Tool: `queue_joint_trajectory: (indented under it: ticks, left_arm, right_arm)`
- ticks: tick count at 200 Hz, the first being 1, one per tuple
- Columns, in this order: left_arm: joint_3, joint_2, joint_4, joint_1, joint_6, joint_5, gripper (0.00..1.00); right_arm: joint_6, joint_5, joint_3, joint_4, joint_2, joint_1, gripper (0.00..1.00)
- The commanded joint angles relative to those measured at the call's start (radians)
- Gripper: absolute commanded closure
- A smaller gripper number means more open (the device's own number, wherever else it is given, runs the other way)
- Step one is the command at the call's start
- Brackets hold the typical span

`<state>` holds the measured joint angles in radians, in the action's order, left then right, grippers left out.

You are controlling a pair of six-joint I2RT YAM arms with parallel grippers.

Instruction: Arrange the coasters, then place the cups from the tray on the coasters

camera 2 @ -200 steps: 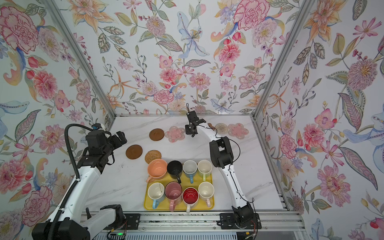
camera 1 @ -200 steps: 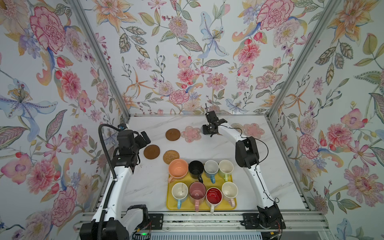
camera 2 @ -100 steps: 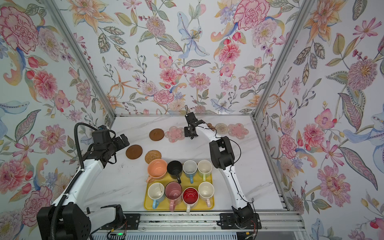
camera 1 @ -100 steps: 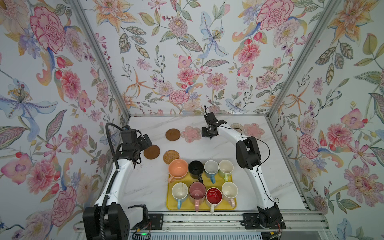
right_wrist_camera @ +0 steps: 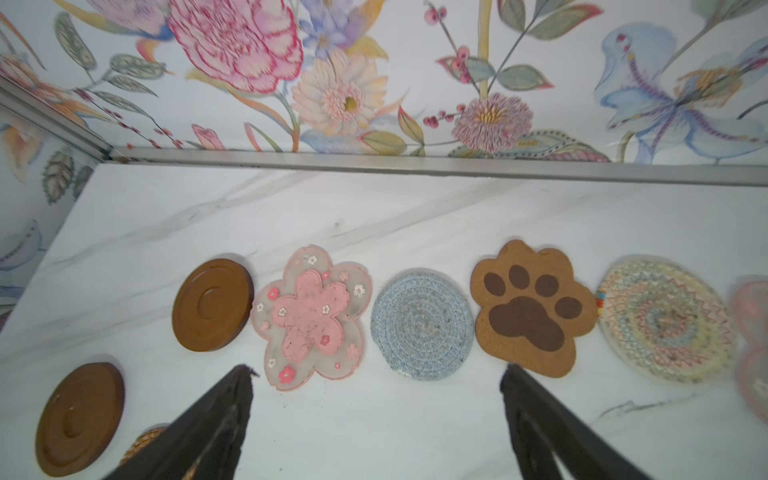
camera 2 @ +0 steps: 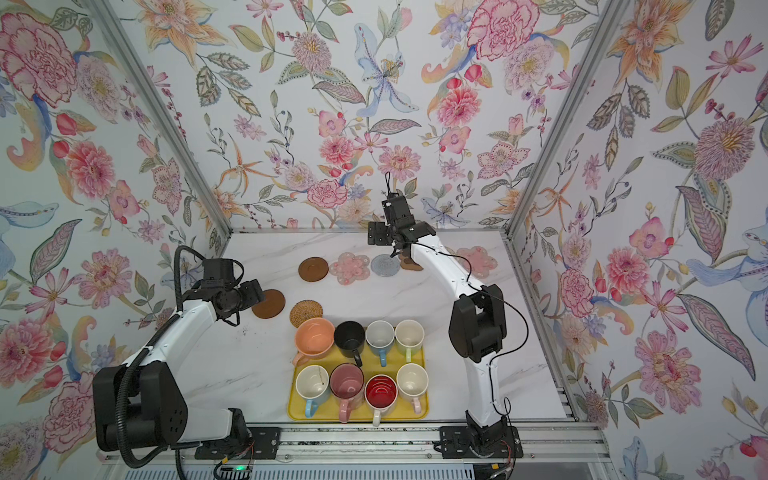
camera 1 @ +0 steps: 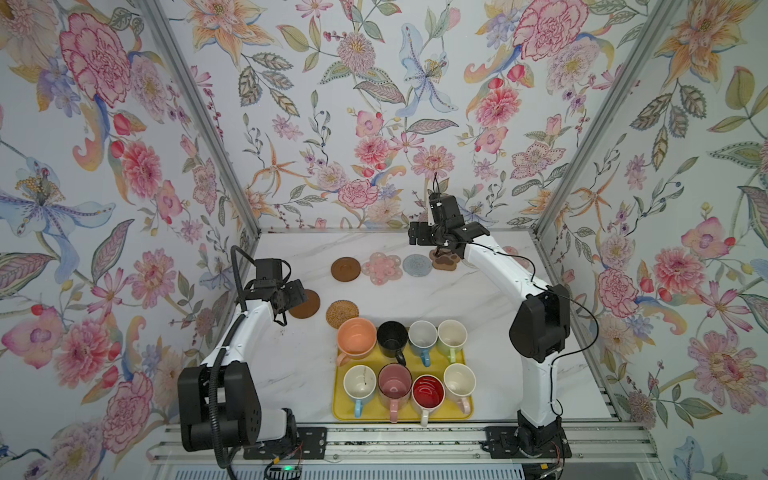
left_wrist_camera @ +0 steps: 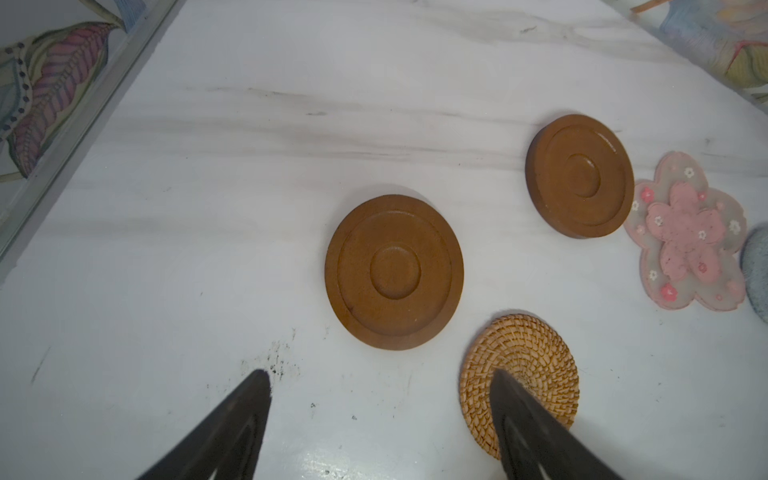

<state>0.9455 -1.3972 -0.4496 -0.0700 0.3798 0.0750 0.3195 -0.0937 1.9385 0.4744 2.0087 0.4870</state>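
Leftmost, the left gripper (left_wrist_camera: 380,376) hovers low over the marble table (camera 1: 291,374), its fingers apart with nothing between them. In the left wrist view one finger overlaps the woven rattan coaster (left_wrist_camera: 519,353); whether it touches it cannot be told. The near dark brown disc (camera 1: 305,304) lies flat just beside the gripper, with the rattan coaster close on its right but apart from it.

Next comes the yellow tray (camera 1: 338,411), long axis running left to right, close to the table's near edge. It holds all eight cups (camera 1: 395,386) upright in two rows of four, mouths up and handles pointing toward the near edge.

Along the back, a row of coasters runs left to right: the far dark brown disc (camera 1: 345,269), a pink flower coaster (camera 1: 381,268), the grey round coaster (camera 1: 417,264), the paw coaster (right_wrist_camera: 532,307) with its toes toward the back wall (right_wrist_camera: 374,62), a pale patterned round coaster (right_wrist_camera: 665,318) and a second pink flower (camera 2: 476,256).

The right gripper (right_wrist_camera: 377,370) hangs above this row near the grey round and paw coasters, fingers spread wide and empty.
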Motion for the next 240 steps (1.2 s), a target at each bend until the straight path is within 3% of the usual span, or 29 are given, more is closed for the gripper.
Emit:
queue_joint_trajectory:
  ticks: [1, 33, 86, 240]
  left_arm:
    - [-0.032, -0.053, -0.001, 0.017, 0.037, 0.004, 0.19]
    - [-0.019, -0.139, 0.032, 0.027, 0.049, -0.009, 0.21]
    - [-0.005, -0.246, 0.101, 0.029, 0.097, 0.003, 0.28]
    - [0.053, -0.409, 0.190, 0.028, 0.172, -0.013, 0.40]
  right_arm:
    - [0.007, -0.031, -0.101, -0.024, -0.041, -0.013, 0.04]
    - [0.018, -0.031, -0.262, -0.066, -0.154, -0.033, 0.02]
    - [0.021, -0.038, -0.381, -0.096, -0.252, -0.051, 0.01]
    - [0.022, -0.068, -0.455, -0.112, -0.359, -0.061, 0.01]
